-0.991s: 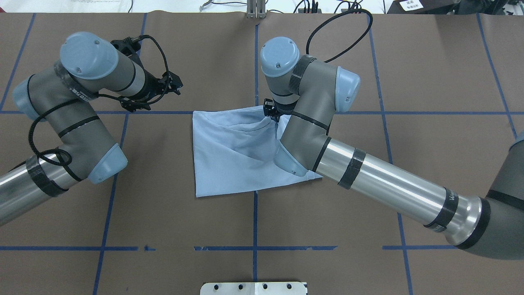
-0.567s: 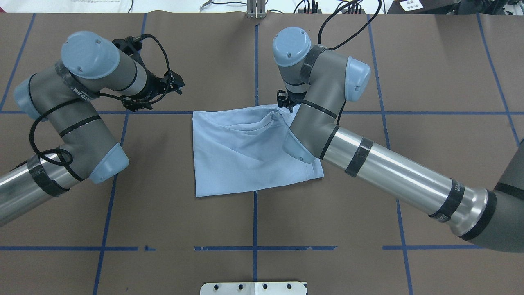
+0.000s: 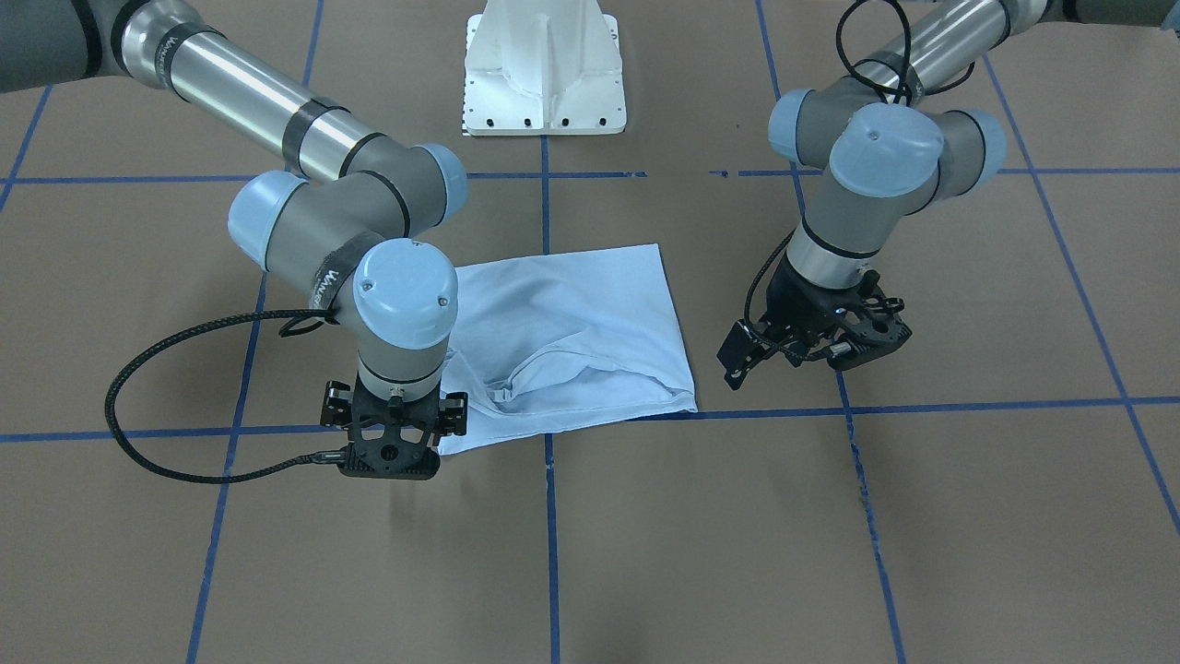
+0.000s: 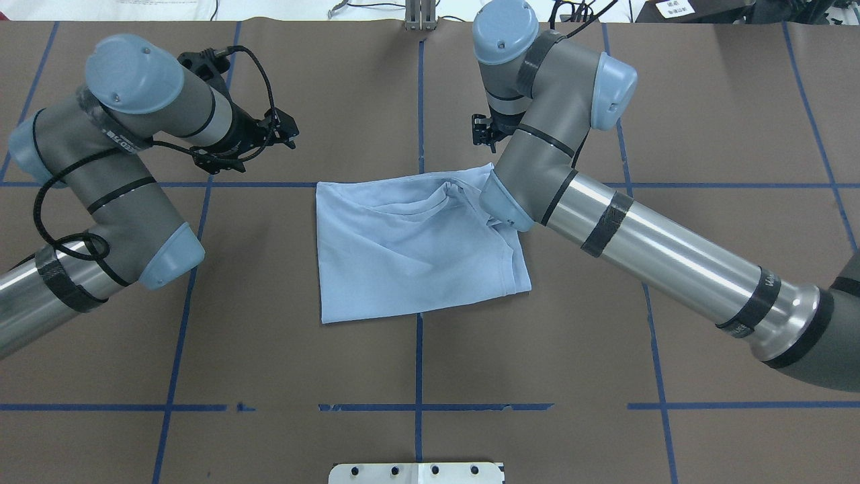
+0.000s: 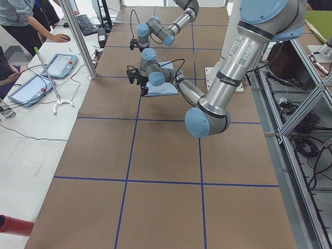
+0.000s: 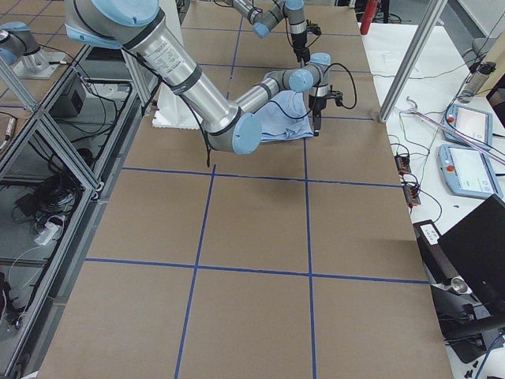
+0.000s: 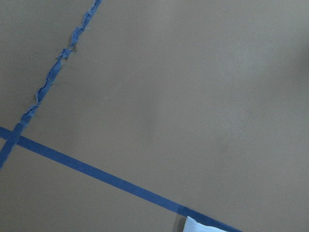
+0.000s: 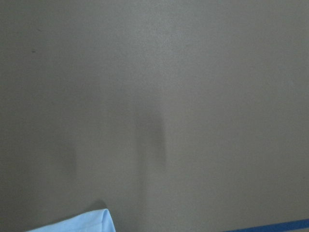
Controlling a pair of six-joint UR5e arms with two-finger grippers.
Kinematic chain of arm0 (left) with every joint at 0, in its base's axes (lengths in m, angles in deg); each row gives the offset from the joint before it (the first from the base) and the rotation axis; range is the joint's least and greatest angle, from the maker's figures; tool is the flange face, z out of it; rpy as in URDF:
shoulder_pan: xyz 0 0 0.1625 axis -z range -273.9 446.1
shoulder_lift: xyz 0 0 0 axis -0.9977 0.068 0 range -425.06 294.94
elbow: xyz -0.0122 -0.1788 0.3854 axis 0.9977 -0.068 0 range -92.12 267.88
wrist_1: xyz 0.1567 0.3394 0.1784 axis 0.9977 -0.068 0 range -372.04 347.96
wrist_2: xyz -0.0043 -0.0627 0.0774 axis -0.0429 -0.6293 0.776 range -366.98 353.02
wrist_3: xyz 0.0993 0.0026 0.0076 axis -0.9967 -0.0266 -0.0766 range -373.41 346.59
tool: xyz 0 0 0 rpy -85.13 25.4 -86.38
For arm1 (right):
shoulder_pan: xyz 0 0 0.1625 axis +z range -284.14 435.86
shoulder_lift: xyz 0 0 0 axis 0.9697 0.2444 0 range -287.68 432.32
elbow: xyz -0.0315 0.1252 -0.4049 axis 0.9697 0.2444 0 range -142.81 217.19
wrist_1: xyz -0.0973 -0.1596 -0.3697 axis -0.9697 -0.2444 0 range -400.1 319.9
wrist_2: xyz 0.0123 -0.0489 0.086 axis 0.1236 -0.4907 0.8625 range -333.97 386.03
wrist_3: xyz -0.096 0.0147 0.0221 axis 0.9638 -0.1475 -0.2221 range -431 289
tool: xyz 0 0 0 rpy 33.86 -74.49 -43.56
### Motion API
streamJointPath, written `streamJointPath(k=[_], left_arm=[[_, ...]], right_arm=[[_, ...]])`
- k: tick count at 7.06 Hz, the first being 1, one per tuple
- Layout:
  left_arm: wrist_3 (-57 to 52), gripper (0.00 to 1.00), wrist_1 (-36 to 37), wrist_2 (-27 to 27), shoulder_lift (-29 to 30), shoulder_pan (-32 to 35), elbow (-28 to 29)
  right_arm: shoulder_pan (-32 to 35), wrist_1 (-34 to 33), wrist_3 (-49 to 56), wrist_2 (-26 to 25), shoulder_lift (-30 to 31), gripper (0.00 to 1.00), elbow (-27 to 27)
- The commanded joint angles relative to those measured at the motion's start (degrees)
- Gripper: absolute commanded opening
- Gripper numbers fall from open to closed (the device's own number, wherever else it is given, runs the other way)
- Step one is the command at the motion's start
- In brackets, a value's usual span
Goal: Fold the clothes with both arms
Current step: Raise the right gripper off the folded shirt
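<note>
While both arms hang over the brown table, the light blue T-shirt lies at its centre, folded into a rough rectangle. Its fabric is rumpled into ridges along the edge farthest from the robot.

The right gripper points straight down at bare table just beyond that far edge, beside the shirt's corner on the robot's right. Its jaws appear to stand apart with nothing between them. In the overhead view this gripper is mostly hidden under its own wrist. A blue joint cap of the right arm overlaps the shirt's far corner there, and whether it touches the cloth cannot be told.

The left gripper hangs tilted above the table, apart from the shirt on the robot's left. It sits just past the blue tape line that runs along the shirt's far edge, with jaws spread and empty.

Each wrist camera catches only a sliver of the shirt at its lower edge, and, against bare table.

A white pedestal base stands behind the shirt on the robot's side. A person leans over a side bench in the left view.
</note>
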Motion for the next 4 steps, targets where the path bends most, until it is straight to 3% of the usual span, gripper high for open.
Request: streamJointPath(k=[1,2,4], left_arm=[[-2.20,1.00,0.32,-2.76,-0.17,1.43,-0.97],[-2.20,1.00,0.41,-2.86,-0.26,1.43,-1.06],[-2.29,1.00,0.41,-2.86,-0.44,1.43,-0.98]], right_arm=[[0.27,-3.31,-0.18,9.28,1.32,1.00,-4.13],[0.10,-9.00,-0.36,13.27,1.68,1.00,-6.68],[-3.58,-11.86,-0.71,14.01,1.59,1.00,-6.98]])
